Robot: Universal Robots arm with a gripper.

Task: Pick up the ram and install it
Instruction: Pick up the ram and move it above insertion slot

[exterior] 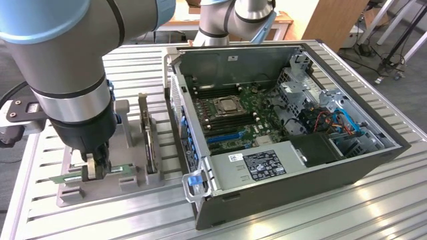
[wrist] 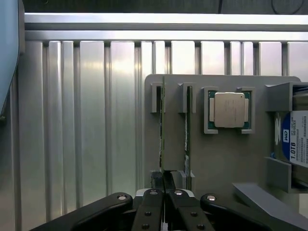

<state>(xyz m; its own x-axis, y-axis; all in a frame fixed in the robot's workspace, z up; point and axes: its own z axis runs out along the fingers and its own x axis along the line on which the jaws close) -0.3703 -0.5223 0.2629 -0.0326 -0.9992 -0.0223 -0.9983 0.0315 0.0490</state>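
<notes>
The gripper point(exterior: 93, 171) squeezes the ram point(exterior: 65, 177) tight above its gray holder point(exterior: 110, 192). Exterior view: computer case point(exterior: 300, 195) at three o'clock.

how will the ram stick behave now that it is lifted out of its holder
The ram is a thin flat board, so it is probably stiff and light. It hangs on edge above the slots of the grey holder, so a slanted pull can no longer bind. The gripper pinches its flat faces near mid-length, so it likely lifts level.
</notes>
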